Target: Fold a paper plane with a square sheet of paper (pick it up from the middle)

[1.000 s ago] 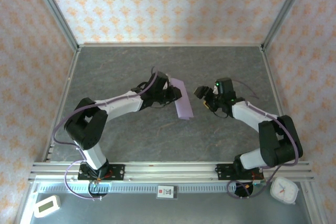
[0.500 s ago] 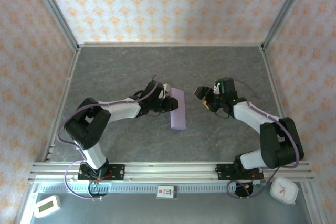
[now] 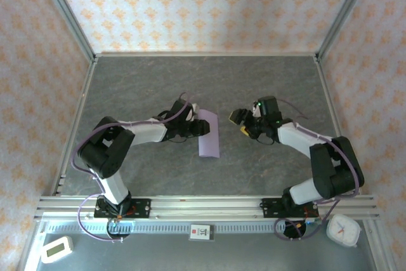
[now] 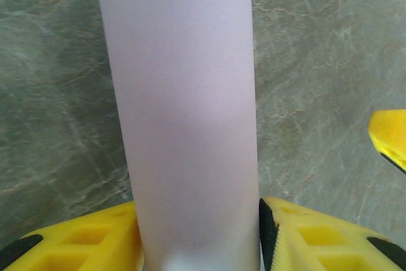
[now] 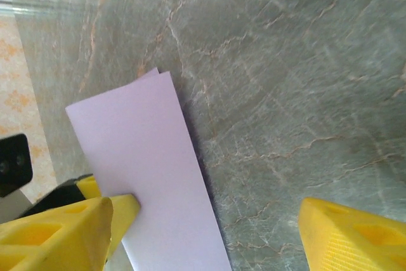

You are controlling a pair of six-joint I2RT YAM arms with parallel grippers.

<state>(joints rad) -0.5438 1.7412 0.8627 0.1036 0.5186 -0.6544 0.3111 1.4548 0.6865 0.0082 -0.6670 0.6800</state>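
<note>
Paper lies mid-desk, folded into a narrow strip running near to far, right between the two arms. Over on its left edge, the left gripper is down low on the desk. From its wrist camera the strip runs straight up out of the gap between the yellow fingers, one close against each long edge. Pinching or letting go? Cannot tell, because the place where finger meets paper is cut off at the bottom of that view. My read is that the arm is down there to lay the strip flat and line it up for the next crease. Just right of the paper, the right gripper has its jaws wide apart, holds nothing and is angled toward the strip, probably ready to press it or take the free edge. In its wrist view a second layer peeks out at one end corner, so it's more than one ply, but how many folds are inside is hard to say. No point, no wings: not a plane yet. The strip's middle looks shaded, maybe bowed off the desk, maybe only shadow. A yellow tip at the right edge of the left wrist view is probably the other arm's finger, too cropped to be sure.
</note>
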